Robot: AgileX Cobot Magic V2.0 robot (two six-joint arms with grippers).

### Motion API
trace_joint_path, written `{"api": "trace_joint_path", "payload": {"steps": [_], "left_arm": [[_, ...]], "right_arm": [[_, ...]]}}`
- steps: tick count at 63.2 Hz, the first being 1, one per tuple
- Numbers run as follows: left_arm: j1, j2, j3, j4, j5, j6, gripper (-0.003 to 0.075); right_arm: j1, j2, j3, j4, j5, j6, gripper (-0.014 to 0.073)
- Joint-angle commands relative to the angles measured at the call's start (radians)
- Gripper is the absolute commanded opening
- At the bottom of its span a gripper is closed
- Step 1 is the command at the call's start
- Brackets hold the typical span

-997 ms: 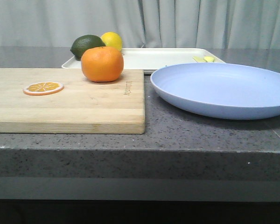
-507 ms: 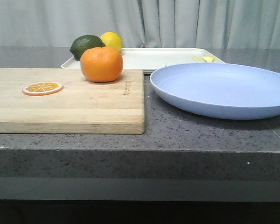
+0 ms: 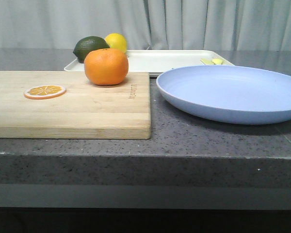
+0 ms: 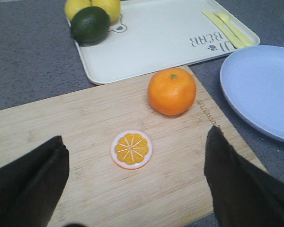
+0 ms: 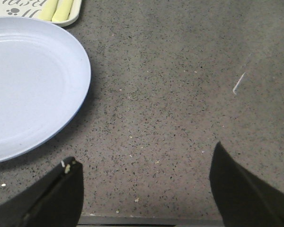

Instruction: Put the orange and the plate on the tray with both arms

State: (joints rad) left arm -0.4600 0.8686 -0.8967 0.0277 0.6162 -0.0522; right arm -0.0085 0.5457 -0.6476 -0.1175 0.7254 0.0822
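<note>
Nothing on the counter has shifted over the past second: the orange [image 3: 106, 66] sits at the far edge of the wooden cutting board [image 3: 77, 109], the lavender plate [image 3: 233, 92] lies on the counter at the board's 3 o'clock, and the cream tray [image 3: 165, 60] waits at 12 o'clock behind both. Seen from the front, neither arm has entered, so both pickups appear yet to begin. The left gripper [image 4: 135, 182] hangs over the board, fingers wide apart around nothing, above an orange slice [image 4: 131, 149], while the right gripper [image 5: 146, 189], equally spread, hovers over bare counter beside the plate.
</note>
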Motion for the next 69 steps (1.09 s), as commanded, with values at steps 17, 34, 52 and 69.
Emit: {"api": "trace_joint_path", "payload": {"steps": [17, 34, 52, 69], "left_arm": [[-0.097, 0.306, -0.209, 0.018, -0.095, 0.003, 0.0578], [-0.133, 0.522, -0.375, 0.018, -0.11, 0.003, 0.0578], [-0.133, 0.696, -0.498, 0.06, -0.108, 0.003, 0.0578], [-0.133, 0.795, -0.53, 0.095, -0.104, 0.003, 0.0578]], "right_arm": [[-0.005, 0.01, -0.033, -0.01, -0.06, -0.013, 0.0565], [-0.005, 0.01, -0.033, -0.01, -0.06, -0.013, 0.0565], [-0.005, 0.01, -0.033, -0.01, -0.06, -0.013, 0.0565], [-0.005, 0.01, -0.033, -0.01, -0.06, -0.013, 0.0565]]}}
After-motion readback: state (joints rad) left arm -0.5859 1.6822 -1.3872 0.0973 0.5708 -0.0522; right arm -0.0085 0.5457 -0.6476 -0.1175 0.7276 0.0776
